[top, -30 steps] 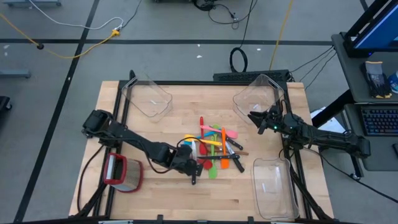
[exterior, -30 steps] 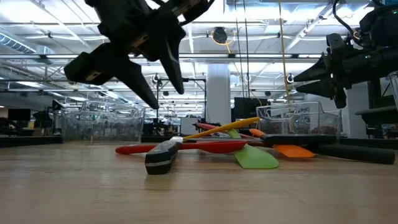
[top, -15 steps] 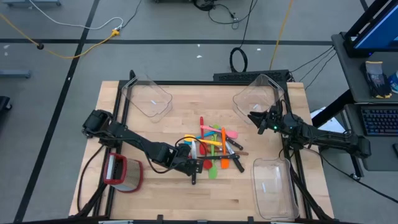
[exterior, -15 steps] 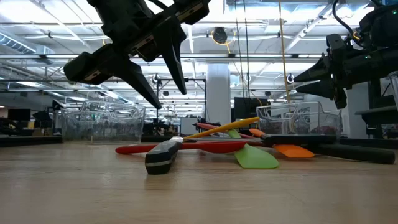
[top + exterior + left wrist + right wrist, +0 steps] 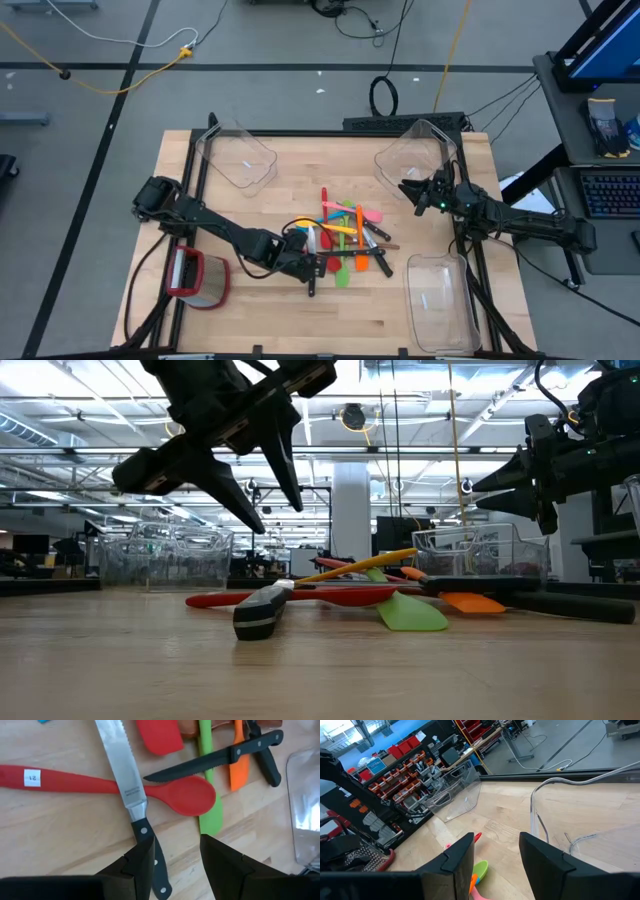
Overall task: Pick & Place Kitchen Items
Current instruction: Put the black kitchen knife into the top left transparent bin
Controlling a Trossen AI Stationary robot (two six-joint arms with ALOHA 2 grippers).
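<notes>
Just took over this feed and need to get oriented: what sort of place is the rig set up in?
Probably a robotics lab or workshop, not a real kitchen: cables trail over a grey floor, parts-bin shelving stands behind the wooden table, and a keyboard sits at a workstation beside it.

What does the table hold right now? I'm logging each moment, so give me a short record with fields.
left claw: open, empty, above the bread knife
right claw: open, empty, beside a clear bin
utensil pile: table middle, untouched
bread knife: lies across the red spoon
red-rimmed container: near left edge
</notes>
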